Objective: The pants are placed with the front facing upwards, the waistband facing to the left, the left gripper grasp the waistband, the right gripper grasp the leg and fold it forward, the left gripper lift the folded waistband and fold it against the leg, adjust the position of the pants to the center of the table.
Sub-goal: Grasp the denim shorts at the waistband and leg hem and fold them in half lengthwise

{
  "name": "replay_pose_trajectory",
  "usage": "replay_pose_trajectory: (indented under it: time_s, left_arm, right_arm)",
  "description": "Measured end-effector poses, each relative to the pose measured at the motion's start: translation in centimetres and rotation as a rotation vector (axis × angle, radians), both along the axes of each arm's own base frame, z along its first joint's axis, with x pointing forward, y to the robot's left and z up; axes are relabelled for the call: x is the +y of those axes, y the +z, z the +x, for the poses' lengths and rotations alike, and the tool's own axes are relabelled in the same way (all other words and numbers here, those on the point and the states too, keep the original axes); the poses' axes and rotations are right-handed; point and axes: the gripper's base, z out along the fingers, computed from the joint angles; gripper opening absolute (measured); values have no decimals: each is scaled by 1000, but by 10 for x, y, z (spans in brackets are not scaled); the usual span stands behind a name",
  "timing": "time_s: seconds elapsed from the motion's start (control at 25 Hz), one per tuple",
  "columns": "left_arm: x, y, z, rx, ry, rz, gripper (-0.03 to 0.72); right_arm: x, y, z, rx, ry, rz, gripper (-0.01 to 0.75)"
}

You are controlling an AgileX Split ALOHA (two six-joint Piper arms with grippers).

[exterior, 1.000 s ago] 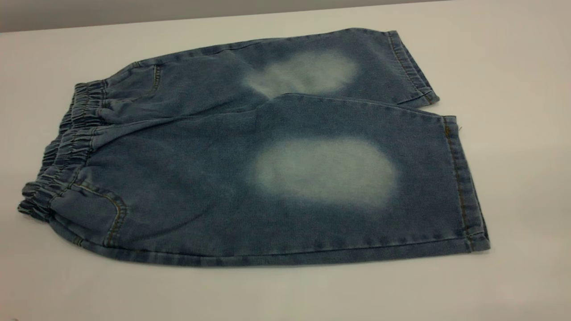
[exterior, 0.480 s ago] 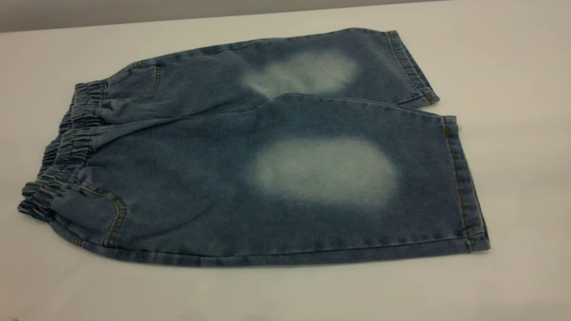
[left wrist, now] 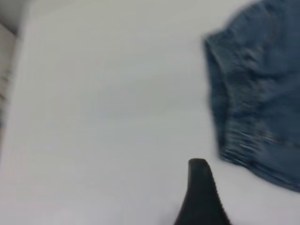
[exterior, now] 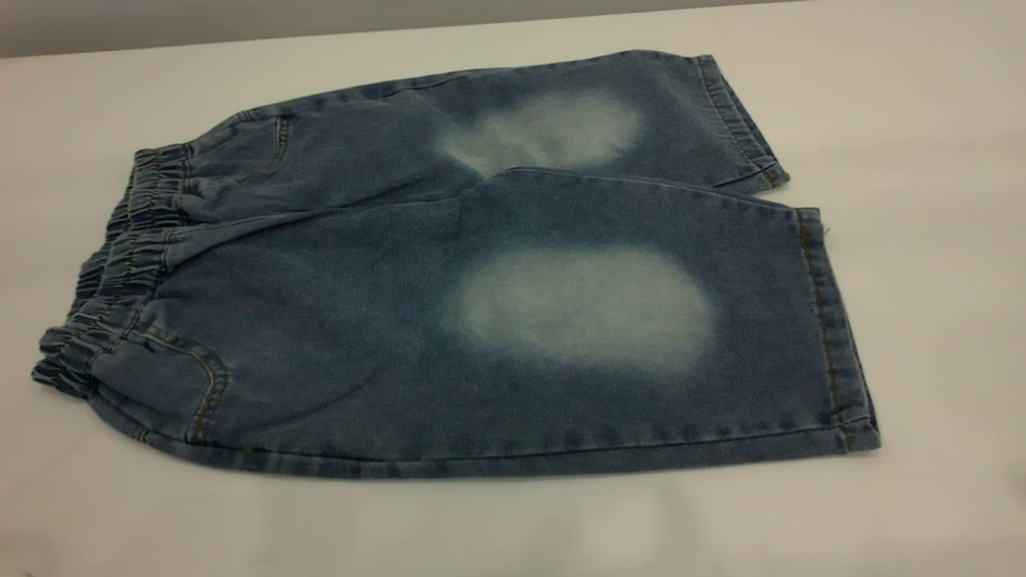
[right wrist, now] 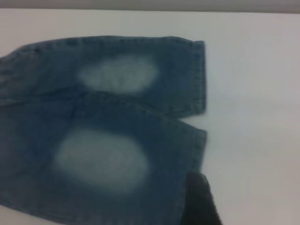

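Observation:
The blue denim pants (exterior: pixel 385 320) lie flat on the white table (exterior: pixel 922 120), front up, with a pale patch on each leg. The gathered waistband (exterior: pixel 120 264) is at the left. The near leg (exterior: pixel 761 336) and the far leg (exterior: pixel 681 104) point right. Neither gripper shows in the exterior view. In the left wrist view the left gripper (left wrist: pixel 200 192) hangs over bare table (left wrist: pixel 103 117), a short way off the waistband (left wrist: pixel 234 122). In the right wrist view the right gripper (right wrist: pixel 201 201) sits at the hem edge of the near leg (right wrist: pixel 187 150).
The table's far edge (exterior: pixel 240 36) runs behind the pants against a grey wall. Bare tabletop surrounds the pants on all sides, widest at the right and along the front.
The pants have not moved. Faint shadows have appeared on the table along the front and at the right edge.

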Motion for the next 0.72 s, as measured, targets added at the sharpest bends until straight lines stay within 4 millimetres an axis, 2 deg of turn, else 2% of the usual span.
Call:
replay_pose_trajectory:
  time_s: [0.2, 0.44, 0.6, 0.72]
  left_arm:
    - [-12, -20, 38, 74, -44, -79, 456]
    - [-25, -48, 75, 182, -74, -196, 456]
    - [-31, -72, 92, 293, -54, -265, 456]
    - [-24, -89, 104, 357, 26, -315, 456]
  right_arm:
    - [2, -14, 29, 98, 8, 32, 402]
    - [3, -26, 56, 147, -6, 88, 402]
    - [4, -37, 65, 216, 6, 92, 402]
    - [4, -43, 71, 251, 4, 91, 402]
